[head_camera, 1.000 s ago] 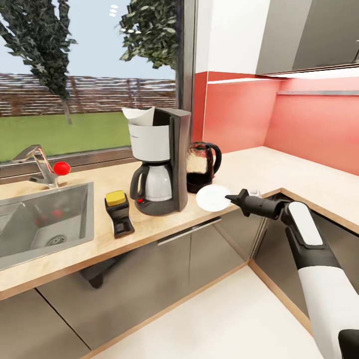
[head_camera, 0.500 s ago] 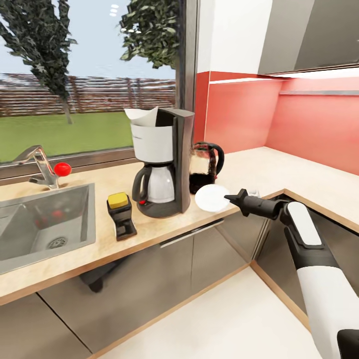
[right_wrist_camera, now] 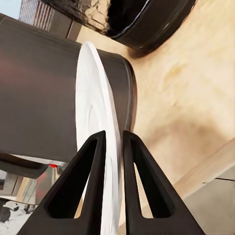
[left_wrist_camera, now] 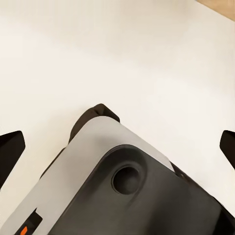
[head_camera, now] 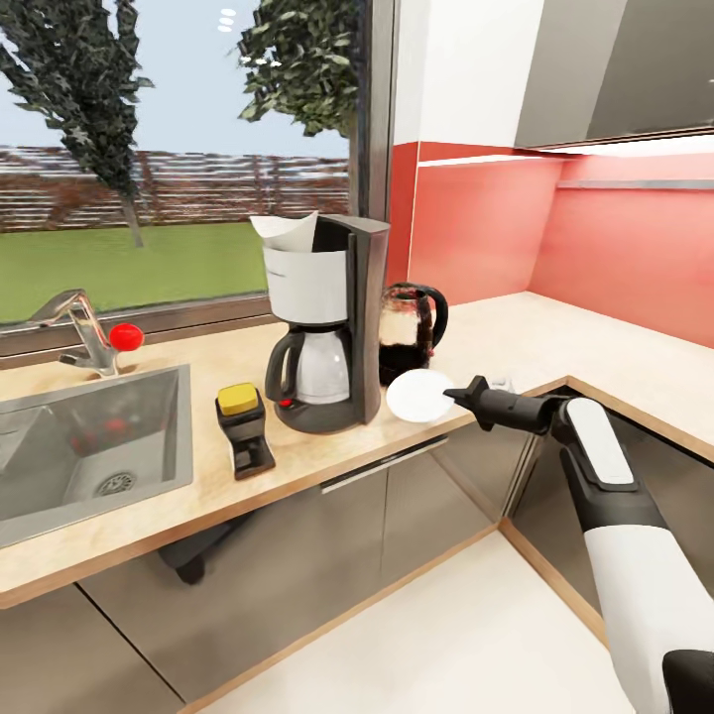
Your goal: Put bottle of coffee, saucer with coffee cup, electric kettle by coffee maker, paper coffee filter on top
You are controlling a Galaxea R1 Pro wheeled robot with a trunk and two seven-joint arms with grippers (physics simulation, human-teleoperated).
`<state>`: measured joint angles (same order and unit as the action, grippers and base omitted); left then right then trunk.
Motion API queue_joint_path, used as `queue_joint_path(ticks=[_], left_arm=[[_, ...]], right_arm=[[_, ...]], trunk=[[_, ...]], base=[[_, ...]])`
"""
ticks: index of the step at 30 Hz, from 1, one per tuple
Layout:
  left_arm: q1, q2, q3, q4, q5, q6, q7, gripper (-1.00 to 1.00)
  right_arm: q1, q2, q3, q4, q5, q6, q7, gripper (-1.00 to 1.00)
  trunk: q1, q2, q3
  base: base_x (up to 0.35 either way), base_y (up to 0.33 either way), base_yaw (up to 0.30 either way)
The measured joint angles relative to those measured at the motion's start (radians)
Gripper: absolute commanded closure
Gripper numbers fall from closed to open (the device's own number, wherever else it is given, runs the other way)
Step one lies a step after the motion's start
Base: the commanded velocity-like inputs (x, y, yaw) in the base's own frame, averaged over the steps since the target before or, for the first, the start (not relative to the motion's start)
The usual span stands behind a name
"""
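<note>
The black coffee maker stands on the beige kitchen countertop with the white paper coffee filter in its top. Behind its right side is the glass electric kettle. To its left is the dark bottle of coffee with a yellow cap. My right gripper is shut on the rim of the white saucer, held tilted low over the counter's front edge, right of the coffee maker and before the kettle. My left gripper is open over white floor.
A steel sink with a faucet and red knob lies at the left. A small white thing peeks from behind my right wrist; what it is I cannot tell. The counter turns a corner at the right, under a red backsplash.
The whole head view has shifted slightly. My right gripper has carried the saucer a little closer to the coffee maker.
</note>
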<state>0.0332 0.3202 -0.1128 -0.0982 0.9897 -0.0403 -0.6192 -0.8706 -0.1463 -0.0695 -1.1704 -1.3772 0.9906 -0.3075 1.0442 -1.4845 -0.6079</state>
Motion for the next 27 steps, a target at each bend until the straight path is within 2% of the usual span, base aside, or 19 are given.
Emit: queue_joint_path(ticks=[27], left_arm=[[0.000,0.000,0.000,0.000,0.000,0.000,0.000,-1.00]], right_arm=[[0.000,0.000,0.000,0.001,0.000,0.000,-0.003,1.00]], trunk=[[0.000,0.000,0.000]], base=[[0.000,0.000,0.000]])
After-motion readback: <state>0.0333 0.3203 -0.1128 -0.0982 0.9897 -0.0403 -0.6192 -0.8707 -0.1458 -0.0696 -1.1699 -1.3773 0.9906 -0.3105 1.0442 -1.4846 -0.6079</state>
